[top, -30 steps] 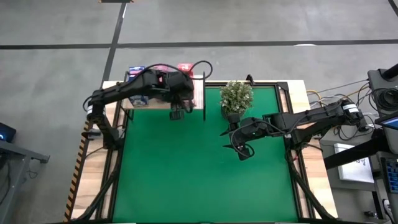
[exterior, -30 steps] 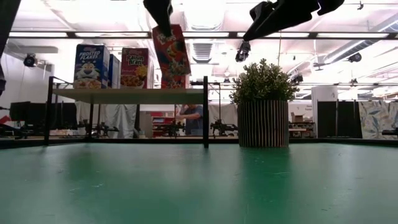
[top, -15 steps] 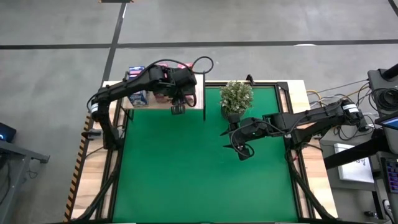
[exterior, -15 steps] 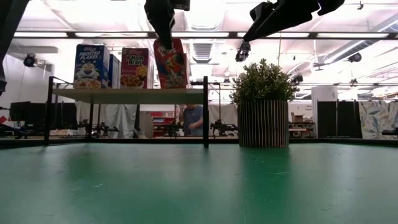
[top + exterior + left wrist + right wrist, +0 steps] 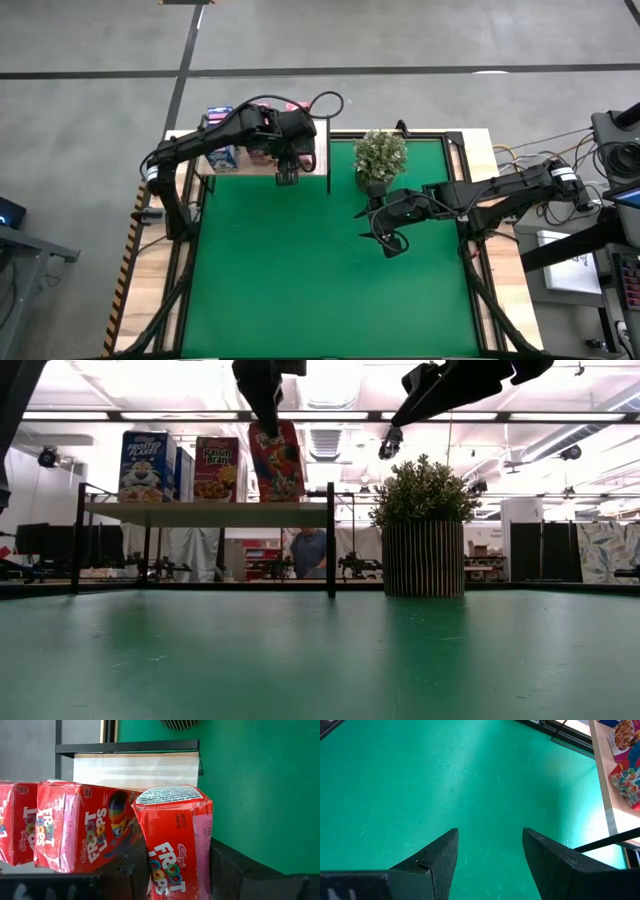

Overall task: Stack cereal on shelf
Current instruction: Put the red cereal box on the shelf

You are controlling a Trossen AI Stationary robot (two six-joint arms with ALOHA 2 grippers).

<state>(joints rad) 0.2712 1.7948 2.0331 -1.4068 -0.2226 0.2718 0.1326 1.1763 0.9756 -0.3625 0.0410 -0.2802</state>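
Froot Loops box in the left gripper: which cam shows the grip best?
Left wrist view: the Froot Loops box sits between the left gripper's fingers, label readable. Low view shows the box upright on the shelf, gripped from above. High view: arm hides it. Right wrist view: not identifiable.

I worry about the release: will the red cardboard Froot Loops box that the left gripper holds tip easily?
Probably yes: the red cardboard Froot Loops box stands tall on its narrow end on the pale wooden shelf. It likely is light, so a nudge from the left gripper could topple it.
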